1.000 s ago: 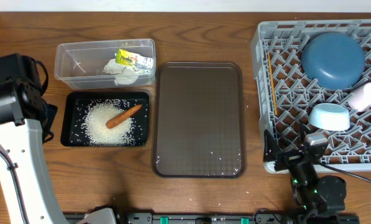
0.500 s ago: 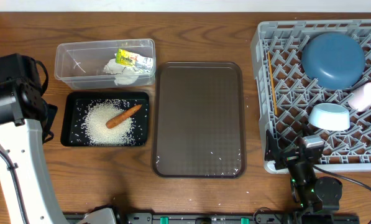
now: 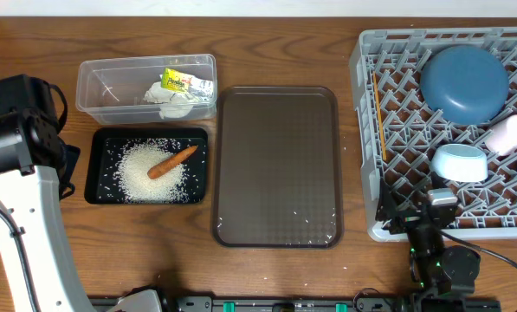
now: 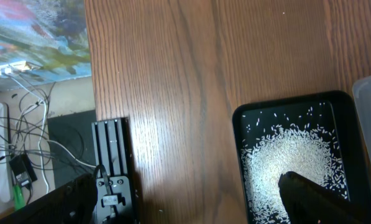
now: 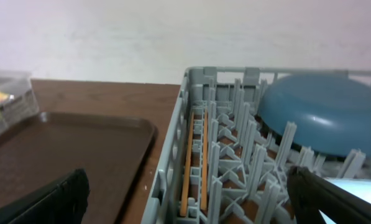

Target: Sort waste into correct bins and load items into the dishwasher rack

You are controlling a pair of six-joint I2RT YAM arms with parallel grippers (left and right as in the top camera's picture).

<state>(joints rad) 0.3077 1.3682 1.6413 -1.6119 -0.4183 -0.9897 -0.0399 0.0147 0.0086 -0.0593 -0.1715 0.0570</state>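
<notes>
At the rack's (image 3: 365, 165) near corner only the right hand (image 5: 185, 182) had moved slightly, spread wide and empty like the left hand (image 4: 191, 198), so the job looked finished.

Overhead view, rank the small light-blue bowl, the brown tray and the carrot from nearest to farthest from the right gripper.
From the right gripper, at the rack's near corner:
1. small light-blue bowl, in the rack just beyond it.
2. brown tray, mid-table to its left.
3. carrot, on the rice in the black tray, far left.
</notes>
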